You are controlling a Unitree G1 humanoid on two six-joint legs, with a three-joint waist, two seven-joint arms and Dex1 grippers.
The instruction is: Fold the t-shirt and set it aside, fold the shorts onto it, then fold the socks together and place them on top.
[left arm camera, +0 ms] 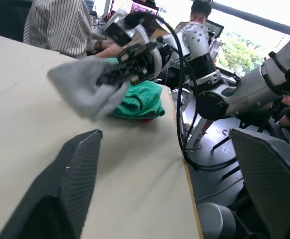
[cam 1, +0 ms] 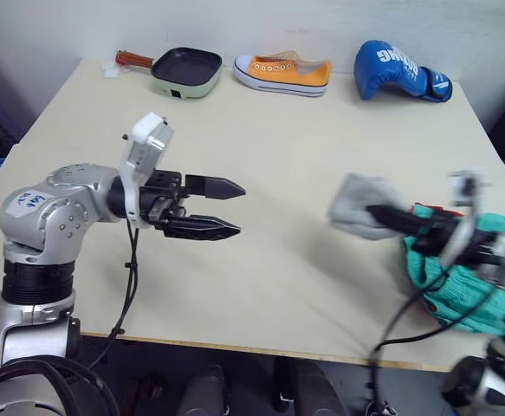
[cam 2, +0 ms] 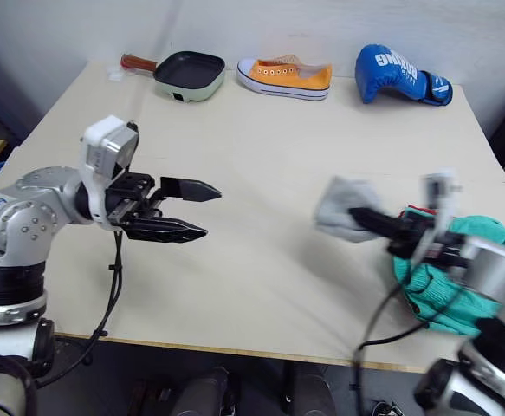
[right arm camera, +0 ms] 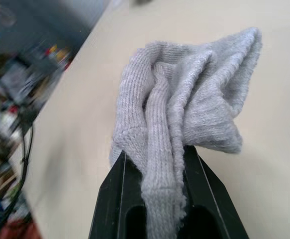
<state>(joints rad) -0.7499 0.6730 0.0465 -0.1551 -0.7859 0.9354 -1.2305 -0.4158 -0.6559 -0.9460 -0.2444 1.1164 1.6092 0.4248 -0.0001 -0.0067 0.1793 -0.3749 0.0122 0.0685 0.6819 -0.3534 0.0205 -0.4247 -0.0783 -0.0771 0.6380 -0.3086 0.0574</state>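
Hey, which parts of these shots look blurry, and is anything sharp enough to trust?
In the left eye view the right gripper and the socks it holds are smeared; the left gripper and the table are crisp. In the left wrist view the socks are blurred too. In the right wrist view the sock knit is sharp, while the background is blurred.

Cream rectangular table [cam 1: 261, 260]. Along its far edge, from the left corner toward the right: dark square frying pan with pale green body and reddish-brown handle [cam 1: 183, 71]; orange canvas sneaker with white sole [cam 1: 284, 74]; blue padded boxing glove with white lettering [cam 1: 399, 71].
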